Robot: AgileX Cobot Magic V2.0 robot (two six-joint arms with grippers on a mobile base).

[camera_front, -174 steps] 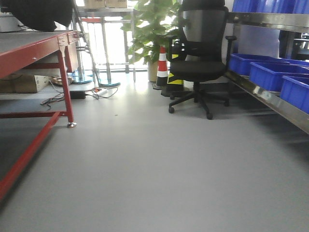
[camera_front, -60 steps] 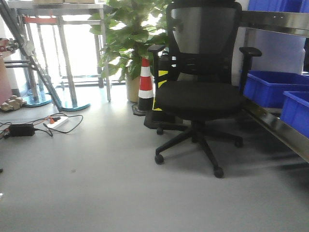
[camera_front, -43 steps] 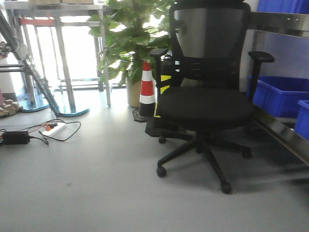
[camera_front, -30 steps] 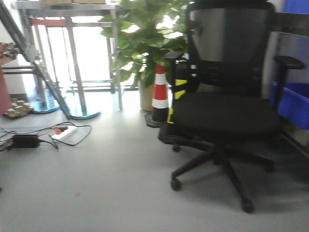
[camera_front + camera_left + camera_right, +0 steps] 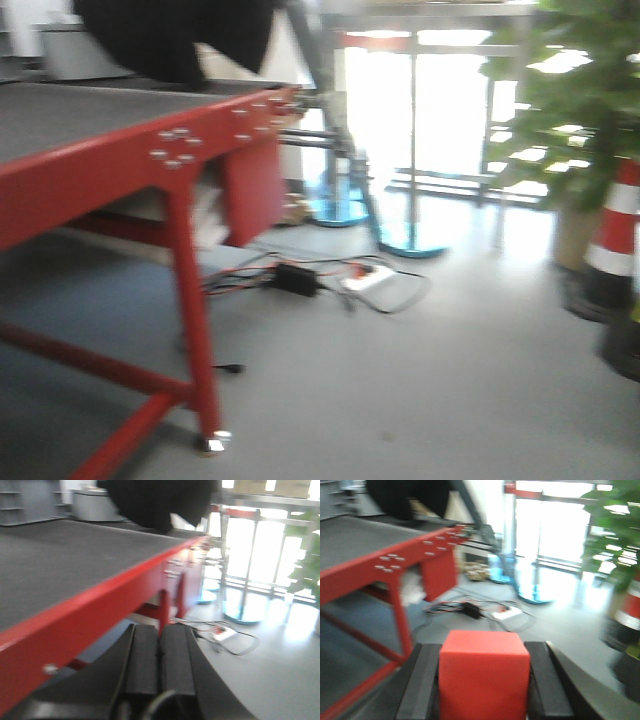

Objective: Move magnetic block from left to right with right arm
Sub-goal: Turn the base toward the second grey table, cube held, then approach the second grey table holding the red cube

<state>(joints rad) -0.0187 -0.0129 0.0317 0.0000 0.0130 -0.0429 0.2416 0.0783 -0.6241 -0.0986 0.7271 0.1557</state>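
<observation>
We hold the block [image 5: 483, 672] pinched between the fingers of our right gripper [image 5: 483, 692], the left gripper [image 5: 160, 662] pressed together on nothing, and a jolt might slide it out or knock it against the table [image 5: 120, 165].

A red table [image 5: 120, 165] with a flat dark grey top stands on the left, and a grey box [image 5: 85, 52] sits on it at the far end. The table's near leg ends in a small silver foot [image 5: 213, 440] on the grey floor [image 5: 450, 400]. On the floor past the table lie tangled cables [image 5: 235, 283], a small black box [image 5: 297, 279] and a white power strip [image 5: 368, 279], with two round blue stands [image 5: 412, 243] farther back and a red and white cone [image 5: 612, 245] on the right.
</observation>
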